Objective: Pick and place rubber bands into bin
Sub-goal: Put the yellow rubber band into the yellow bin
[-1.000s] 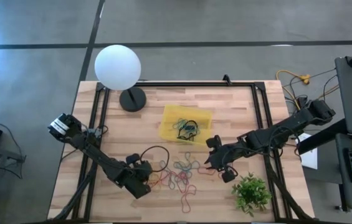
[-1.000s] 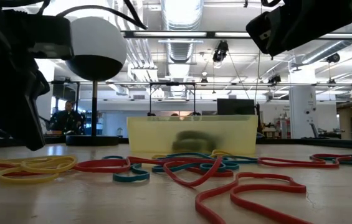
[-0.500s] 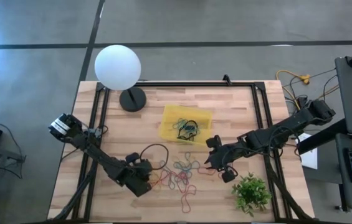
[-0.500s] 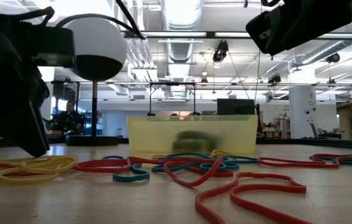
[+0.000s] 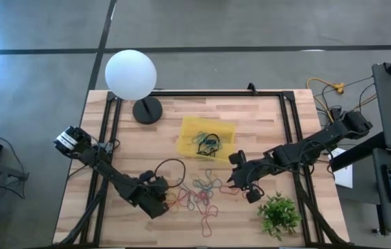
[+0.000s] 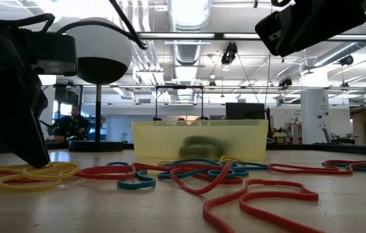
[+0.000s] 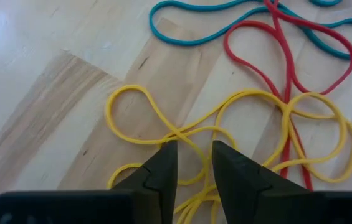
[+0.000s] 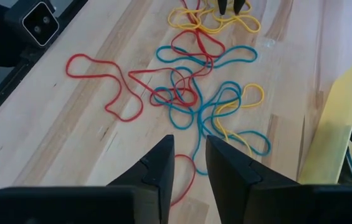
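Note:
Several rubber bands (image 5: pixel 202 194) in red, blue and yellow lie loose on the wooden table, and they also show in the low view (image 6: pixel 195 171). A few more lie in the yellow bin (image 5: pixel 189 142), which stands behind the heap (image 6: pixel 170 139). My left gripper (image 5: pixel 166 200) is down at the heap's left end. Its fingers (image 7: pixel 194 163) stand a narrow gap apart astride yellow bands (image 7: pixel 225 124). My right gripper (image 5: pixel 232 181) hangs above the table right of the heap. It is empty, with a narrow gap between its fingers (image 8: pixel 190 155). My left gripper comes down slanting from above, and its fingertips (image 7: pixel 163 165) are at the table top. Strands of the yellow bands (image 7: pixel 191 140) run between the two fingers. I cannot tell whether the fingers touch them. The bands lie flat on the table.
A white globe lamp (image 5: pixel 131 75) stands at the far left corner. A small green plant (image 5: pixel 279 213) stands near the front right, close to my right arm. Black frame rails run along the table's left, far and right sides. A person shows far off in the room (image 6: pixel 72 123).
My left gripper has gone down to the table, onto the yellow bands at the heap's left end. The bands have stayed where they were.

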